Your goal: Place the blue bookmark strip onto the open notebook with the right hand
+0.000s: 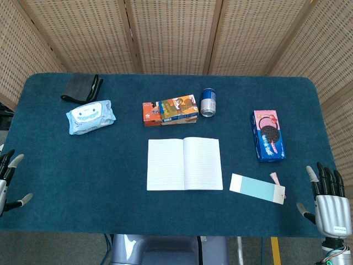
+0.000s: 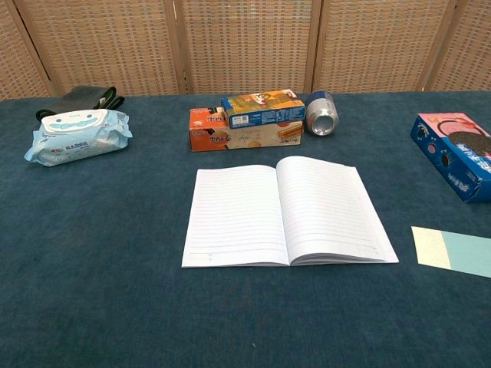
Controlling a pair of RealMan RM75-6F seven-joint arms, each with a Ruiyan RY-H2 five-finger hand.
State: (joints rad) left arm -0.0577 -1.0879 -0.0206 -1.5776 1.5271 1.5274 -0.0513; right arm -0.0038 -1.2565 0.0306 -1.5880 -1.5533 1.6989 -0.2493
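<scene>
The open notebook [image 1: 184, 164] [image 2: 285, 211] lies flat at the middle of the blue table, its lined pages bare. The blue bookmark strip [image 1: 257, 187] [image 2: 454, 251] lies on the cloth just right of the notebook, with a pale end toward it and a small tag at its far end. My right hand [image 1: 327, 200] hovers at the table's front right corner, right of the bookmark, fingers apart and holding nothing. My left hand [image 1: 7, 180] is at the front left edge, fingers spread and empty. Neither hand shows in the chest view.
Behind the notebook stand stacked snack boxes [image 1: 171, 110] and a can [image 1: 208, 102]. A cookie box [image 1: 268, 135] lies at the right, just behind the bookmark. A wet-wipes pack [image 1: 90, 116] and a dark pouch [image 1: 81, 88] sit at the back left.
</scene>
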